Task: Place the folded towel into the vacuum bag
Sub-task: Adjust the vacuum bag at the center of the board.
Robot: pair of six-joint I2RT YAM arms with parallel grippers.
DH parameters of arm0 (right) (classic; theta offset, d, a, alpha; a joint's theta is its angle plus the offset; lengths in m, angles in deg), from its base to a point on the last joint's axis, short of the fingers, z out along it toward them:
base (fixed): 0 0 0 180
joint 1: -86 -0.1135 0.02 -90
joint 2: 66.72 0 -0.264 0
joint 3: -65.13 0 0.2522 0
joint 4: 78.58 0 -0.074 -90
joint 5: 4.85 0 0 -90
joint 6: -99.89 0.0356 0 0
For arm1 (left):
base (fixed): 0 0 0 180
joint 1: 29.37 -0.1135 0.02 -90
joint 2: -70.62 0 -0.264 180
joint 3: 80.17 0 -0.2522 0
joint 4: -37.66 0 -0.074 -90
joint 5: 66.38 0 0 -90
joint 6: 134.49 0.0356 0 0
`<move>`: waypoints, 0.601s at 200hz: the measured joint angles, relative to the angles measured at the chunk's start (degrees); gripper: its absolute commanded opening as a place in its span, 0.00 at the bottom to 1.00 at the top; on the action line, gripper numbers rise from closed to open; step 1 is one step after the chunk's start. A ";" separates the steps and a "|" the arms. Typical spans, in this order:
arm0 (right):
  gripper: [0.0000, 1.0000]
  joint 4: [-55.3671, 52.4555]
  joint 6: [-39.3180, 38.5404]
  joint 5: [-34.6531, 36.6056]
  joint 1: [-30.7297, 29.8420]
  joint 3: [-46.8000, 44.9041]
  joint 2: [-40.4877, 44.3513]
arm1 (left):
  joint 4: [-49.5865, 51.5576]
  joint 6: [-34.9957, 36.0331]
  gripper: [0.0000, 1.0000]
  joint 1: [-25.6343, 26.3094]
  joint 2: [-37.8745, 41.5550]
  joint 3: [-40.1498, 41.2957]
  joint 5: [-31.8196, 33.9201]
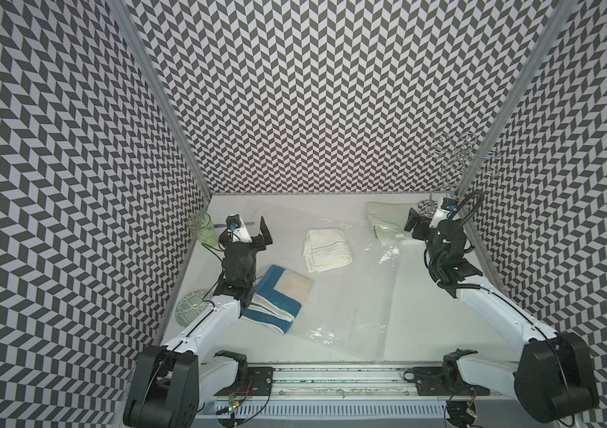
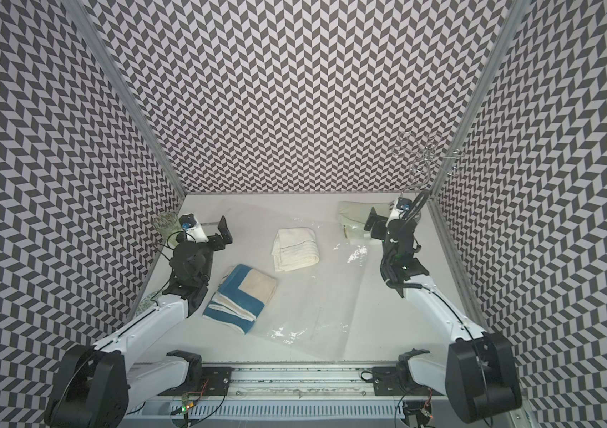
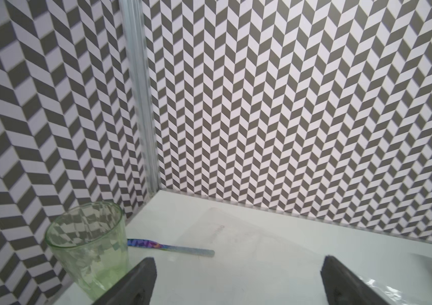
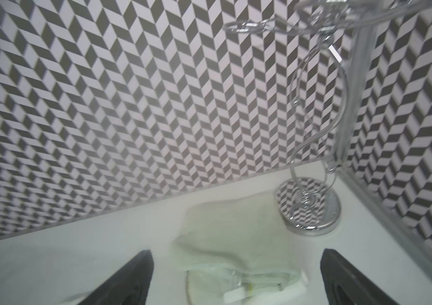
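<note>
The transparent vacuum bag (image 1: 350, 315) (image 2: 316, 307) lies flat across the table, glossy and hard to outline. A white folded towel (image 1: 326, 250) rests mid-table on the bag's area; whether it is inside I cannot tell. A blue-and-beige folded towel (image 1: 279, 296) lies at the bag's left edge. A pale towel (image 1: 383, 215) (image 4: 236, 232) sits at the back right by clear plastic with a white clip (image 4: 238, 293). My left gripper (image 1: 244, 229) (image 3: 238, 264) hovers open at the back left. My right gripper (image 1: 433, 215) (image 4: 237, 254) hovers open over the pale towel.
A green glass (image 1: 203, 231) (image 3: 88, 248) and a colourful nail file (image 3: 172, 247) sit by the left wall. A chrome wire stand (image 1: 454, 163) (image 4: 308, 208) fills the back right corner. A patterned round disc (image 1: 192, 307) lies front left. Patterned walls enclose three sides.
</note>
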 measured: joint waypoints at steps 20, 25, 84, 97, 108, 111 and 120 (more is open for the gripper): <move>0.89 -0.98 5.42 -14.78 2.84 -1.20 1.40 | 8.59 -5.81 1.00 0.09 0.57 -4.07 -4.48; 0.88 -0.85 6.56 -18.10 3.23 -1.70 1.64 | 10.86 -7.37 1.00 0.09 0.39 -5.20 -5.92; 0.86 -11.69 8.48 -25.16 -8.02 0.13 0.46 | 23.50 -19.10 0.97 -4.92 -3.41 -11.30 -23.43; 0.84 -14.71 7.28 -23.96 -11.10 1.36 -1.25 | 25.55 -18.86 0.94 -3.58 -4.09 -12.85 -24.96; 0.80 -17.31 6.45 -22.77 -12.92 2.40 -3.10 | 26.05 -18.53 0.93 -1.73 -4.22 -13.53 -25.73; 0.77 -18.10 5.95 -22.51 -13.38 2.73 -3.76 | 26.12 -18.53 0.93 -1.09 -4.02 -13.51 -25.92; 0.69 -20.28 5.40 -21.55 -14.62 3.78 -5.68 | 26.43 -18.53 0.93 0.70 -3.54 -13.31 -26.03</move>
